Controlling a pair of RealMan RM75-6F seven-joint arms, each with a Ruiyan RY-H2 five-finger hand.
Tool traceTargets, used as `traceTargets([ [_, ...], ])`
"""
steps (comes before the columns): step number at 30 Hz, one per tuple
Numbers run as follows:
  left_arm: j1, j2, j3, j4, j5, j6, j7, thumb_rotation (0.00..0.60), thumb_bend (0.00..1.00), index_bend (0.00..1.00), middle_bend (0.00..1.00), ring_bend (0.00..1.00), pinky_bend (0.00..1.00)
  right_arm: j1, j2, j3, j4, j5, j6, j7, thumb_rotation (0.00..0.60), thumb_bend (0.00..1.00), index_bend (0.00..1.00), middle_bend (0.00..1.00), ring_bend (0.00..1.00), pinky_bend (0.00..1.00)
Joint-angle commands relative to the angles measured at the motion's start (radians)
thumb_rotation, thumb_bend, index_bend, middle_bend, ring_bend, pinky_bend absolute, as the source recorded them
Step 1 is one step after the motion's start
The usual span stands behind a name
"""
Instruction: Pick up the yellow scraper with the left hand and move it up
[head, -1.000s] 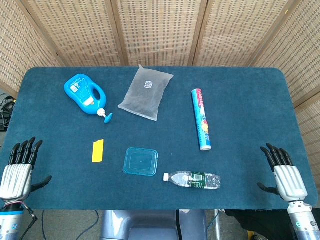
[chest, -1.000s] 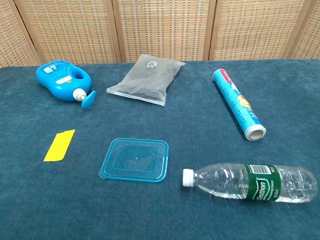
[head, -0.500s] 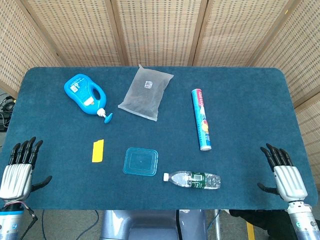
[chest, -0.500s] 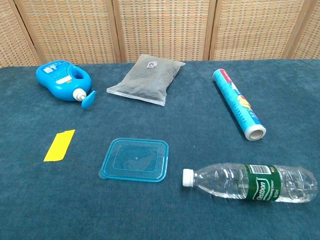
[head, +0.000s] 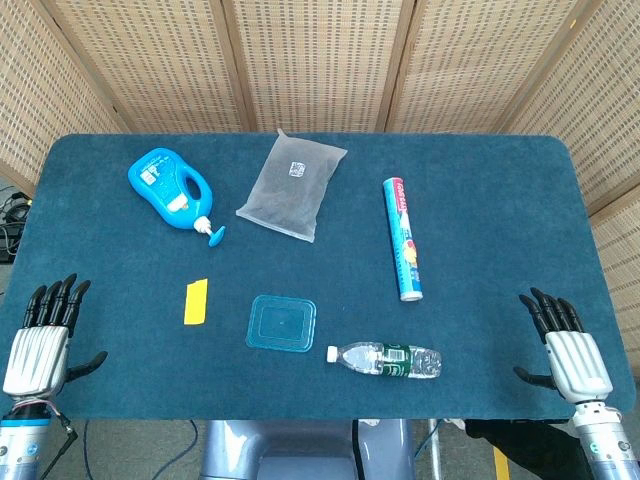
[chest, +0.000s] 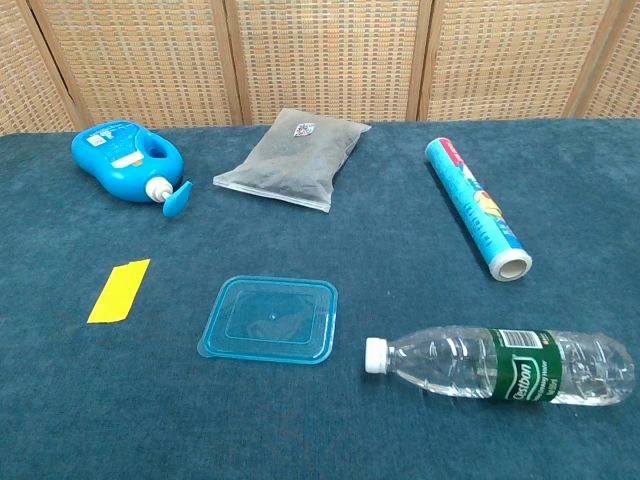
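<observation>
Yellow scraper (head: 196, 301) lies flat on the blue table (head: 500, 200), untouched, left of the lid (head: 281, 323) and below the blue jug (head: 170, 189).

Left hand (head: 40, 340) sits at the near left corner, fingers straight and slightly apart, thumb out to the side, holding nothing; it is well apart from the scraper. Right hand (head: 568, 345) sits at the near right corner in the same pose, fingers spread, nothing in it. Neither hand shows in the chest view.

Bottle (chest: 500, 364) lies on its side beside the lid, with a green label; its white lettering is too small to read reliably. Jug, grey bag (head: 292, 186) and roll (head: 403, 239) carry labels too small to read.

Nothing lies between the left hand and the scraper.
</observation>
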Motion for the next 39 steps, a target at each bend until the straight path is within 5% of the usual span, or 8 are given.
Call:
traceTargets([
  [1,-0.005,-0.006,-0.002,0.003,-0.005,-0.006,0.006,0.600,0.16,0.00,0.00,0.00,0.00,0.000,0.001,0.001,0.001,0.002,-0.001,0.004,0.600,0.00,0.00,0.00,0.00,0.00],
  [19,-0.186,-0.213,-0.093,0.202,-0.144,-0.228,0.093,0.600,0.18,0.00,0.00,0.00,0.00,0.001,0.004,0.003,0.005,0.007,-0.006,0.022,0.600,0.00,0.00,0.00,0.00,0.00],
  [39,-0.314,-0.403,-0.105,0.404,-0.261,-0.358,0.169,0.600,0.20,0.00,0.00,0.00,0.00,0.003,0.011,0.007,0.018,0.009,-0.009,0.062,0.600,0.00,0.00,0.00,0.00,0.00],
])
